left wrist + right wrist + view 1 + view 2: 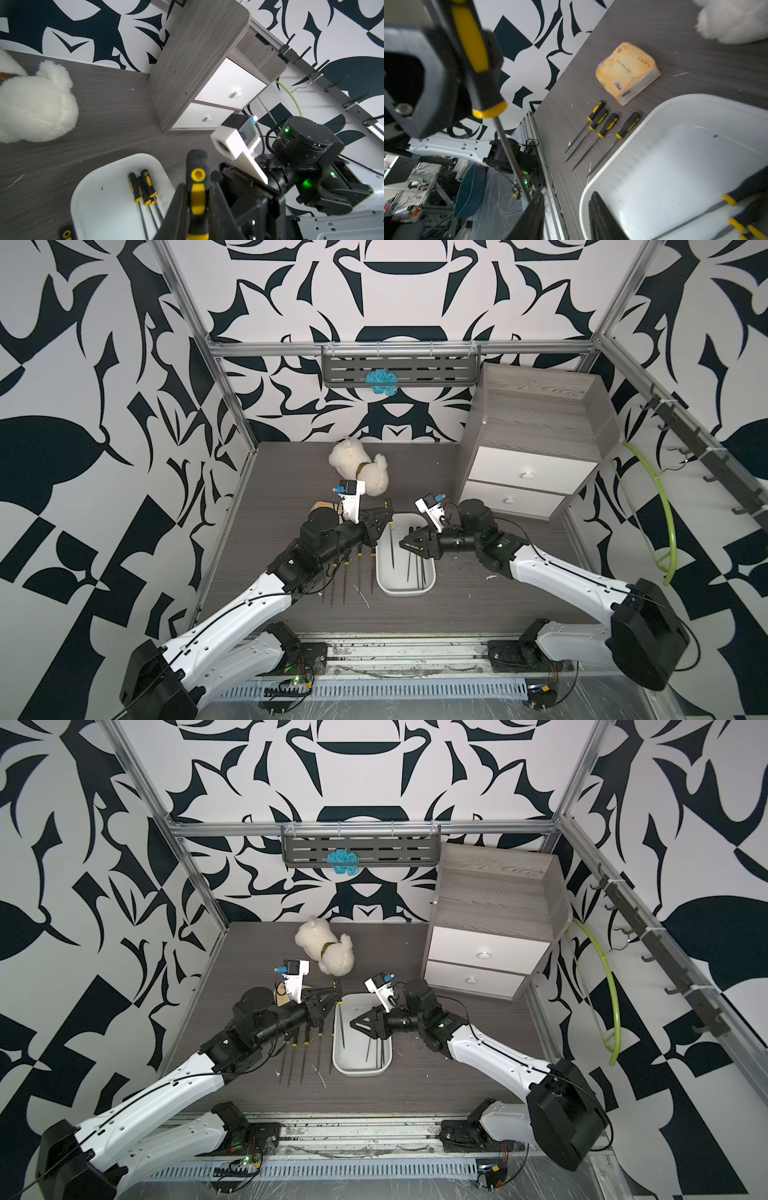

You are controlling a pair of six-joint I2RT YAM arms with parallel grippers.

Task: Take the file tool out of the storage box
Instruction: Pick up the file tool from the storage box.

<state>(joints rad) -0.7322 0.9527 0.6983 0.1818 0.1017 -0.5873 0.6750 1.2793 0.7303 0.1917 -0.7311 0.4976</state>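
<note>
The storage box [405, 594] [359, 1074] is a shallow white tray in the middle of the table. Three file tools [415, 568] [143, 187] with black and yellow handles lie inside it. My left gripper [384, 517] [332, 997] [198, 187] is shut on the handle of another file tool [391, 543] [473, 52]. This file hangs over the box's left side with its thin shaft pointing toward the table's front. My right gripper [405, 542] [353, 1022] [566, 207] hovers open over the box [591, 182], close to the held file's shaft, with nothing between its fingers.
Several files [345, 572] [604, 124] lie in a row on the table left of the box. A yellow tissue pack [627, 72] lies behind them. A white plush toy [359, 466] sits at the back. A grey two-drawer cabinet [536, 439] stands at the back right.
</note>
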